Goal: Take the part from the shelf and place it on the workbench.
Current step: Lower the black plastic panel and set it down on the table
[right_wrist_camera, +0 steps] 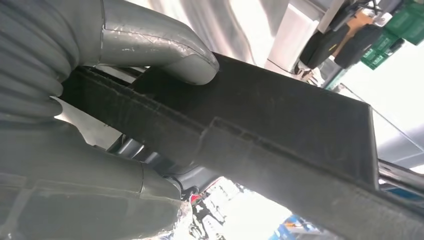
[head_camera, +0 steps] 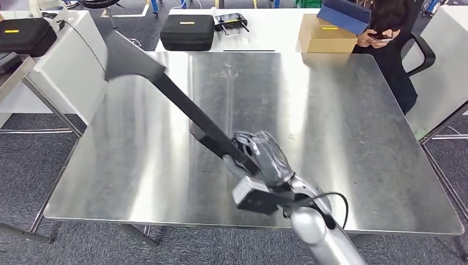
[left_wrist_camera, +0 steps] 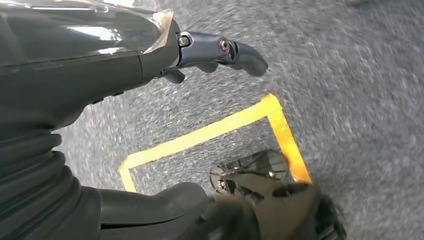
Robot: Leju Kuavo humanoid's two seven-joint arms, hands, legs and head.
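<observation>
The part [head_camera: 182,105] is a long black bar with a wider flared end [head_camera: 131,58]. My right hand [head_camera: 265,157] grips its near end above the steel workbench [head_camera: 342,127], front middle. The bar slants away to the far left, and its flared end reaches over the bench's far-left corner. In the right wrist view the thumb [right_wrist_camera: 150,45] presses on the part's [right_wrist_camera: 280,135] flat black face, with the fingers wrapped under it. My left hand [left_wrist_camera: 75,85] hangs over grey carpet, its fingers [left_wrist_camera: 225,52] and thumb apart, holding nothing.
A person [head_camera: 389,33] sits at the bench's far right corner. Behind the bench stand a black case [head_camera: 187,31] and a cardboard box [head_camera: 325,36]; another black case [head_camera: 25,36] lies on a white table at left. Yellow floor tape [left_wrist_camera: 210,132] lies under the left hand.
</observation>
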